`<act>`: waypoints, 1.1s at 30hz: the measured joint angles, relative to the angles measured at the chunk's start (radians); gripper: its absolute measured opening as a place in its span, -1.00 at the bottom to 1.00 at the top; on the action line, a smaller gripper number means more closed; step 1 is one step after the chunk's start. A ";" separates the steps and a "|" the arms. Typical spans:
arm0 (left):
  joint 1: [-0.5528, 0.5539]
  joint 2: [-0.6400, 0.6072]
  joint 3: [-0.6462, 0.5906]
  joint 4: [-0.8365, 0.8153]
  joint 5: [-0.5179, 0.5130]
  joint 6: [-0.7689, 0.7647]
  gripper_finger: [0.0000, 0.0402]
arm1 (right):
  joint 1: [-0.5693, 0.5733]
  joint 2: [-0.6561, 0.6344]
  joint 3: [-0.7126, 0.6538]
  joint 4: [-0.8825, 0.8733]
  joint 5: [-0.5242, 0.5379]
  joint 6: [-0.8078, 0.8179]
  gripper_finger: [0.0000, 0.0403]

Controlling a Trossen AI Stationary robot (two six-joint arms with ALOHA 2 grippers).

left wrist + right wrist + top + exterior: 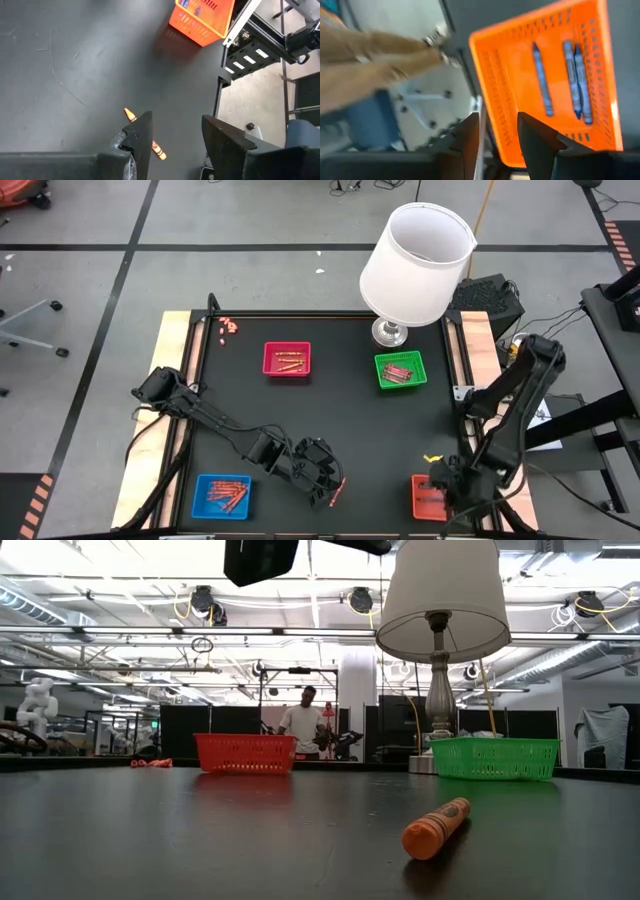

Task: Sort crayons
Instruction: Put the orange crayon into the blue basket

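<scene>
Black tabletop (330,420) is stretching out beneath me. I am hovering my left gripper (325,480) with its fingers parted wide, gripping nothing, just above an orange crayon (144,134) lying beside it. I am poising my right gripper (447,485), slightly parted and empty, over the orange tray (545,75), where blue crayons (562,80) are lying. Farther beyond that tray, a white lamp (415,265) is standing.

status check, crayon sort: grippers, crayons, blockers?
Left gripper open above loose orange crayon. Right gripper open, empty, over orange tray with blue crayons. No blockers seen.
</scene>
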 joint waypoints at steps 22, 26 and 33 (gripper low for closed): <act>-0.096 0.062 0.083 -0.039 -0.134 0.120 -0.30 | -0.022 -0.196 0.000 -0.001 0.457 -0.060 -0.42; -0.093 0.124 0.164 -0.088 -0.150 0.133 -0.30 | -0.022 -0.196 0.000 -0.002 0.465 -0.101 -0.42; -0.083 0.226 0.254 -0.091 -0.185 0.127 -0.30 | -0.022 -0.196 0.000 -0.004 0.465 -0.153 -0.42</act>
